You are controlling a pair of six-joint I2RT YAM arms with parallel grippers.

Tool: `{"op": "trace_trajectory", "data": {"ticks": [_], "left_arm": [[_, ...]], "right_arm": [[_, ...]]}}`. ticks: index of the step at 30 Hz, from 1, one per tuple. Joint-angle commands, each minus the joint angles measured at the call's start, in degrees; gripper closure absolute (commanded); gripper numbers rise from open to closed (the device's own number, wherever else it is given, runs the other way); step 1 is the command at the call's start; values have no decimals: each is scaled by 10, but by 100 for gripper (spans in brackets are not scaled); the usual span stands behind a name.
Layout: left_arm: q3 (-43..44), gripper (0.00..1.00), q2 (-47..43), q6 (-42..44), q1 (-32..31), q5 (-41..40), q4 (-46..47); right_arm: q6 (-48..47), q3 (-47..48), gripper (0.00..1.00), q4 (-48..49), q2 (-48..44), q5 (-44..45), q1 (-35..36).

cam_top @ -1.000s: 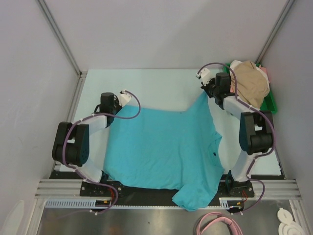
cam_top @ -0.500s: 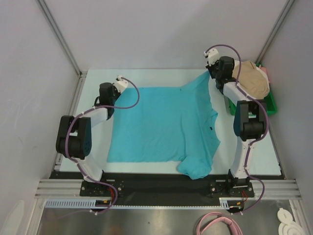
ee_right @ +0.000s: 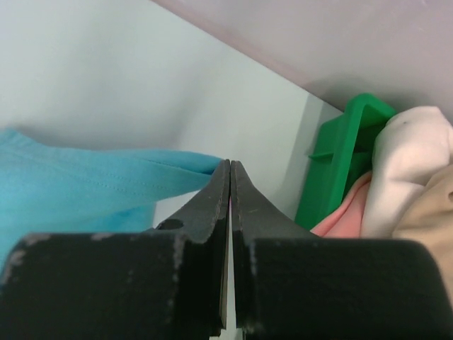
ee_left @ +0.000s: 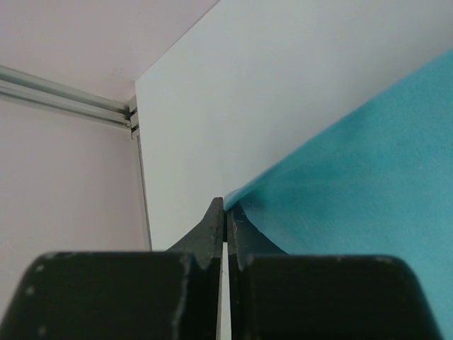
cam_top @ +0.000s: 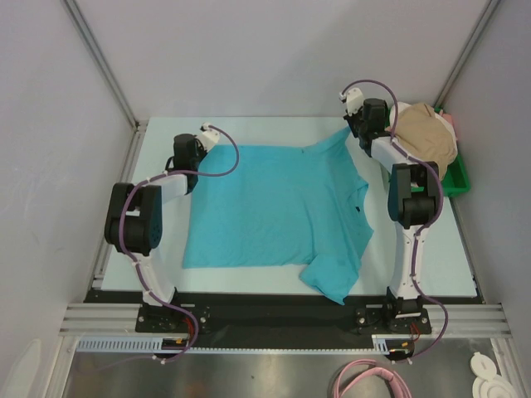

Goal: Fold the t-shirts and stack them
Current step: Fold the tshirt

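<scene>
Corners of teal t-shirt [cam_top: 274, 207] pinched in left jaws and right jaws. Could slip out if pulled apart too hard, then bunch up between jaws.

Pale, flat table top [cam_top: 249, 133], rectangular, enclosed by plain grey panel walls [cam_top: 274, 50]. Green plastic tray [cam_top: 455, 176], at the table's far right corner against the right wall; one corner shows in the right wrist view [ee_right: 340, 166]. Ribbed aluminium rail [cam_top: 108, 317] along the near edge. Coiled pink cable [cam_top: 369, 380] and white round discs [cam_top: 489, 383] on the metal sheet below the rail.
</scene>
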Motion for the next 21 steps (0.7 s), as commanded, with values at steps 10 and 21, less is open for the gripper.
{"op": "trace_trajectory", "data": {"ticks": [10,21], "left_arm": [[-66,99,-128,-18,6,68,-2],[-152,100,-200,0,6,94,-10]], "right_arm": [[8,-223,100,63,-226,-23,14],[19,-354,100,55,-335,-16,45]]}}
